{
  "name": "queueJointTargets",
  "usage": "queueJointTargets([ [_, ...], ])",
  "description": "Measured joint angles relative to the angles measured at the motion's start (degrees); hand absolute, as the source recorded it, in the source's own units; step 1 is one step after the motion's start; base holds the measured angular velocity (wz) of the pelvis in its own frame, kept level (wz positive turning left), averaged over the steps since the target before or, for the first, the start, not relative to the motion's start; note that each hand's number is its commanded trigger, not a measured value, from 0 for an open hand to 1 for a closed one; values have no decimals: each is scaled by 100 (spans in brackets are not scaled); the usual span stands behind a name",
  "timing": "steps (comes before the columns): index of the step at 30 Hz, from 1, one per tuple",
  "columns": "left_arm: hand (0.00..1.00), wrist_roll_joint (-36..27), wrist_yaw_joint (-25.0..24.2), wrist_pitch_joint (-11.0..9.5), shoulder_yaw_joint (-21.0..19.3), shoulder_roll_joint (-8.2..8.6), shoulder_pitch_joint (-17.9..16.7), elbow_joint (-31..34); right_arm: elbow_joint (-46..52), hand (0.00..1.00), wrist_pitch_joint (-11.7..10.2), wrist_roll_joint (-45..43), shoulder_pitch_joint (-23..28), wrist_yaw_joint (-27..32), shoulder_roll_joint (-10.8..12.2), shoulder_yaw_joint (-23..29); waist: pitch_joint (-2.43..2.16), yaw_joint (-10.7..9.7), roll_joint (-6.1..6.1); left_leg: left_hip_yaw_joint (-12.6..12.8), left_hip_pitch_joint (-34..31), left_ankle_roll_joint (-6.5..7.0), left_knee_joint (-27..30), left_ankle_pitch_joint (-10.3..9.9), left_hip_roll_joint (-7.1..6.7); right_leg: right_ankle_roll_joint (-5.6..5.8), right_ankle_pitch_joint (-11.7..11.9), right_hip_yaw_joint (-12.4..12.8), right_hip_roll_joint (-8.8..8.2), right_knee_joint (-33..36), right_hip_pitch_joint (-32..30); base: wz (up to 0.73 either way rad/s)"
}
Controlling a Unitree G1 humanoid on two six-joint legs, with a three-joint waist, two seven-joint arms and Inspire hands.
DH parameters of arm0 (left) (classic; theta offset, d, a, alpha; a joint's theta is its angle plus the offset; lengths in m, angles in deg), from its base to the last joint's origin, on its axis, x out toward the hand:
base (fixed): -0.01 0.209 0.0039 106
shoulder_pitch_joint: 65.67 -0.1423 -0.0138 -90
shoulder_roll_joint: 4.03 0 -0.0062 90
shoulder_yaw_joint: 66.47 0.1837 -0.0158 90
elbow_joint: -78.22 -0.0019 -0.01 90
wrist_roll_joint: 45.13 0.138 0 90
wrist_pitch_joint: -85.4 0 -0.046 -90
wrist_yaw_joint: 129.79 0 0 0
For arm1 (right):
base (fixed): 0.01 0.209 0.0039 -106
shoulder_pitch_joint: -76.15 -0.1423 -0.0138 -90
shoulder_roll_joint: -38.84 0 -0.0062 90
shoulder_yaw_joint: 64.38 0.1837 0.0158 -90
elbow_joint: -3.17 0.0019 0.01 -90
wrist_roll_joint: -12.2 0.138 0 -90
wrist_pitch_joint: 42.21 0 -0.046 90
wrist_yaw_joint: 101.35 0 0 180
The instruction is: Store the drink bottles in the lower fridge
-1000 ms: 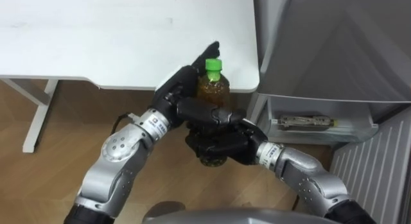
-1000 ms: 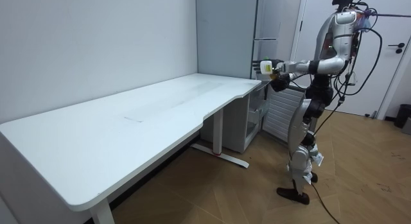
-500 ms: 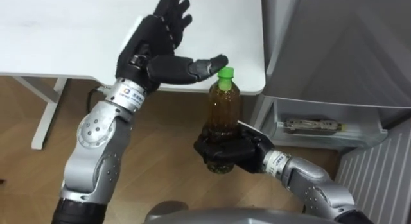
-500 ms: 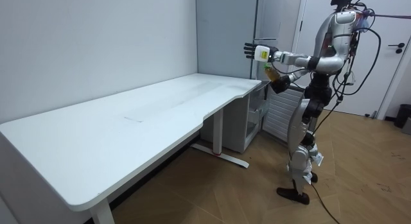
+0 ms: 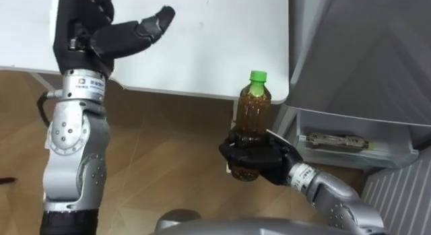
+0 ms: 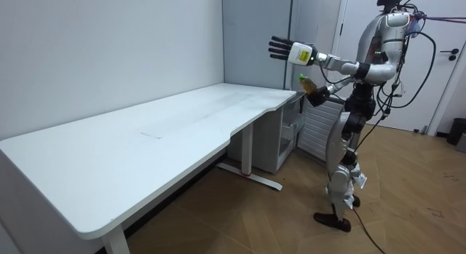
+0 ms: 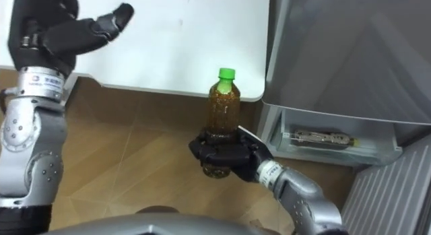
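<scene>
Left eye view: right hand [image 5: 258,162] grips upright bottle [image 5: 254,114]; left hand [image 5: 84,34] aloft, splayed.

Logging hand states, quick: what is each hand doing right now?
Left hand: open, raised, holding nothing.
Right hand: shut on the bottle.

Bottle [image 5: 252,127]: clear, filled with amber-brown drink, darker towards its base.
Cap [image 5: 258,77]: bright green, plain.
Right hand [image 5: 259,161]: matte black, at the near centre.
Left hand [image 5: 87,40]: matte black, at the far left.
Table [image 5: 215,40]: plain white top with no pattern; the legs are white too.
Floor [image 5: 168,147]: warm brown wood, with planks laid in a herringbone pattern.
Fridge [image 5: 363,53]: flat silver-grey on the right, with a paler grey-white compartment below.
Ribbed panel [image 5: 404,194]: white with fine upright ridges, at the near right.
Wall [image 6: 109,50]: pale blue-grey, unpatterned.
</scene>
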Motion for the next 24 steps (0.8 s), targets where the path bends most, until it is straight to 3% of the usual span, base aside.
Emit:
queueJointTargets([
  [9, 0, 181, 949, -51, -81, 7, -507, -1669, -43, 100, 1, -11, 58, 143, 7, 163, -5, 20, -16, 15, 30, -1, -17, 0, 0, 0, 0, -2, 0, -3, 0, 0],
  [13, 0, 177, 1320, -43, -27, 7, -683, -2617, -44, 100, 77, 4, 89, 278, -11, 154, -37, 37, -69, 16, 29, -2, -20, -1, 0, 0, 0, 0, 0, -4, -8, 0],
  [15, 0, -17, 1531, -39, 26, 7, -704, -3153, -48, 100, 109, 35, 88, 373, -4, 150, -48, 42, -84, 15, 35, -1, -18, -1, 0, 0, 0, 1, 0, 0, 6, 0],
  [20, 0, -867, 1850, -34, 193, 8, -927, -3542, -175, 100, 164, 64, 88, 602, 8, 121, -42, 48, -79, -17, 112, -2, -38, -1, -5, 0, 0, -14, 0, -7, 95, 2],
  [24, 0, -886, 2132, -27, 180, 4, -983, -4030, -179, 100, 199, 93, 86, 706, -5, 123, -37, 75, -72, -2, 123, -4, -62, 0, -6, 1, -1, -4, 0, -33, 124, -2],
])
